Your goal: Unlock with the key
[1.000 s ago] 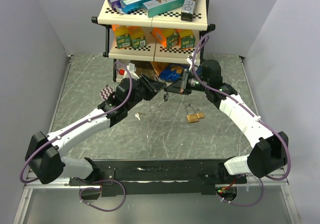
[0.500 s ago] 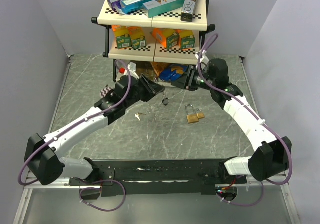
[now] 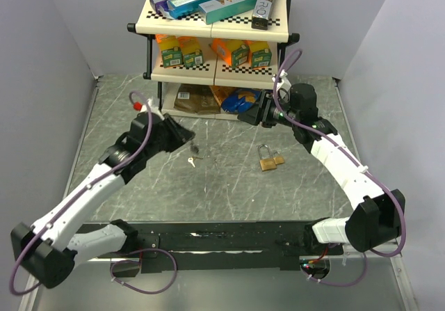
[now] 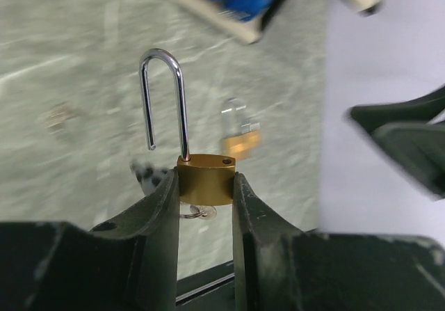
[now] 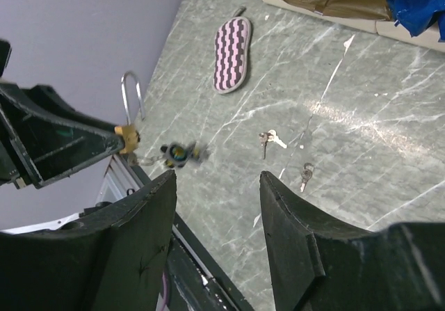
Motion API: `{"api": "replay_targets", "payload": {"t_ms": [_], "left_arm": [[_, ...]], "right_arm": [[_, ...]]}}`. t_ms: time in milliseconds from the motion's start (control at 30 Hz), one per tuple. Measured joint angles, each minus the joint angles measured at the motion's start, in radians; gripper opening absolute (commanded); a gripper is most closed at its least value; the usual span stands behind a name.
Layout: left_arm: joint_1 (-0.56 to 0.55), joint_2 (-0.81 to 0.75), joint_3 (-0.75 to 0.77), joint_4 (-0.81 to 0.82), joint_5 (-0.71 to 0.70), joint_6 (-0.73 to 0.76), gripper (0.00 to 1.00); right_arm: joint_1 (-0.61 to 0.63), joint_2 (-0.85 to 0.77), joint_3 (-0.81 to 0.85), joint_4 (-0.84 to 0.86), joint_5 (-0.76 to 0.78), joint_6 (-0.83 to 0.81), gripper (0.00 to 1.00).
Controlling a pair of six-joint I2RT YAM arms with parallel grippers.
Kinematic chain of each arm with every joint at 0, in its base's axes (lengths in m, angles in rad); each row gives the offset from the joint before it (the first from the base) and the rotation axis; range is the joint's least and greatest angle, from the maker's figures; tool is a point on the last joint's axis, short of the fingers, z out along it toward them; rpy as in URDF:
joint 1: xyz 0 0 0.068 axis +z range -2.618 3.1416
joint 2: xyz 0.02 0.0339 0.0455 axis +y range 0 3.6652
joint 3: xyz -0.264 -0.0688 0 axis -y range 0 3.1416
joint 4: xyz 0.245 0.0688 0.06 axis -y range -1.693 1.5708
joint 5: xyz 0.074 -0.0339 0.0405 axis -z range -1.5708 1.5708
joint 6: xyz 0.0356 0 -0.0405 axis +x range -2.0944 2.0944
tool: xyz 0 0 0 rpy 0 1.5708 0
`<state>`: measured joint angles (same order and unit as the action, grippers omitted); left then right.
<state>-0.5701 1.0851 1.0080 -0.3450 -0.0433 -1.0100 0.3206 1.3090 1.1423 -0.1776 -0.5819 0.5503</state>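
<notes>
Top external view: over the marbled table (image 3: 229,186), the right gripper (image 3: 250,116) hangs spread and empty by the shelf (image 3: 208,30). The left gripper (image 4: 205,186) clamps the brass padlock (image 4: 204,170) aloft, shackle sprung. Its dangling key (image 5: 179,152) could swing, work loose and drop, I'd say.

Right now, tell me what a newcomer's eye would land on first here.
The brass padlock, its shackle sprung open, sits clamped in the left jaws. Beyond it, a three-tier shelf of bright boxes and bags stands at the table's far edge, and two more padlocks lie mid-table.
</notes>
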Motion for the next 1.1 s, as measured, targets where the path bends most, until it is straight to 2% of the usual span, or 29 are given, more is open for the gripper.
{"api": "replay_targets", "payload": {"t_ms": [233,433,533,633,867,1100], "left_arm": [[0.061,-0.163,-0.079,-0.284,-0.011,0.063,0.01],[0.068,-0.174,-0.126,-0.481,0.003,0.063,0.01],[0.074,-0.163,-0.174,-0.525,0.021,0.063,0.01],[0.083,-0.119,-0.211,-0.532,0.042,0.066,0.01],[0.109,0.111,-0.232,-0.456,0.058,0.114,0.01],[0.133,0.343,-0.127,-0.405,0.053,0.236,0.01]], "right_arm": [[0.0,-0.002,-0.021,0.006,0.002,-0.002,0.58],[0.0,-0.002,-0.039,0.005,0.001,-0.002,0.58],[0.0,-0.002,-0.039,0.006,0.0,-0.002,0.58],[0.0,-0.002,-0.042,0.007,-0.002,-0.002,0.58],[0.0,-0.004,-0.053,0.002,-0.002,-0.004,0.58],[0.0,-0.03,-0.055,-0.006,0.0,-0.019,0.58]]}}
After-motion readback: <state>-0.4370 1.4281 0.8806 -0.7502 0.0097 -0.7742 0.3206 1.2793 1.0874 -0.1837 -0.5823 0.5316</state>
